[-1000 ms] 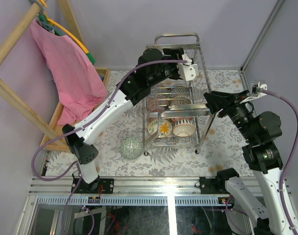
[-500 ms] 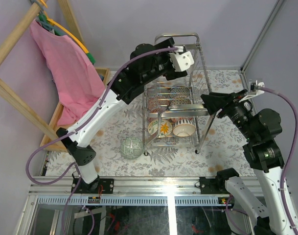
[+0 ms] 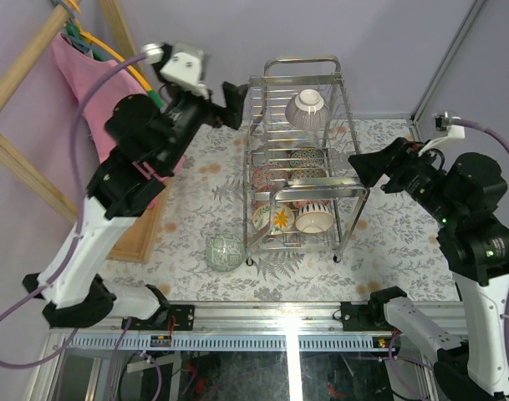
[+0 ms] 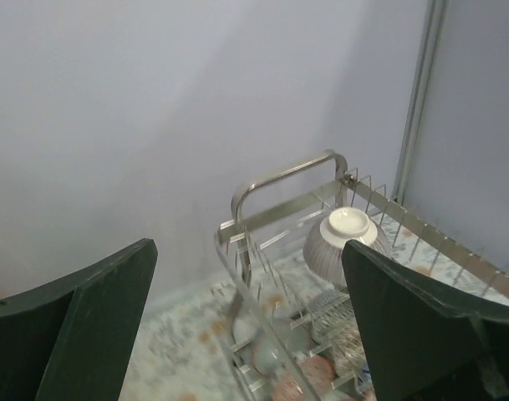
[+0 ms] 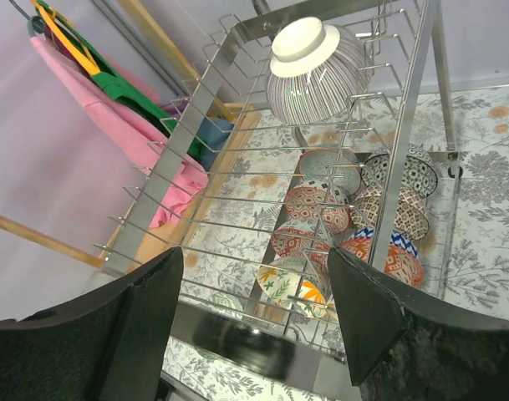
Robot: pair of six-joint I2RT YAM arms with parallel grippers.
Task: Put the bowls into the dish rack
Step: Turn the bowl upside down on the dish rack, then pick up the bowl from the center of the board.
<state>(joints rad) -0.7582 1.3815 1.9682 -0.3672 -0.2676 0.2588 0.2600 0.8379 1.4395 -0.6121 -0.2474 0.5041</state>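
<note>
**On the table: rack with several bowls below and one above, one bowl outside**

On the table (image 3: 388, 242) the dish rack (image 3: 302, 59) stands upright on its legs, right of centre. Upper tier: one grey striped bowl (image 3: 308, 109) sits upside down, white foot up, near the back among the wire dividers. It is the only bowl on that tier. Lower tier: several patterned bowls (image 5: 317, 205) stand on edge in two rows in red-white, blue and grey. A floral one (image 3: 275, 219) and a cream one (image 3: 314, 220) are at the front.

A green bowl (image 3: 226, 251) is outside the rack. It sits on the table just beside the front-left leg, not touching.

Left fingers (image 4: 87, 326) are spread wide and hold nothing, raised high to the left of the rack. Right fingers (image 5: 371, 309) are also spread and empty, hovering at the rack's right side above the top rail.

A wooden tray (image 3: 141, 242) lies at the table's left edge. A pink cloth (image 5: 145, 142) hangs above it.
</note>
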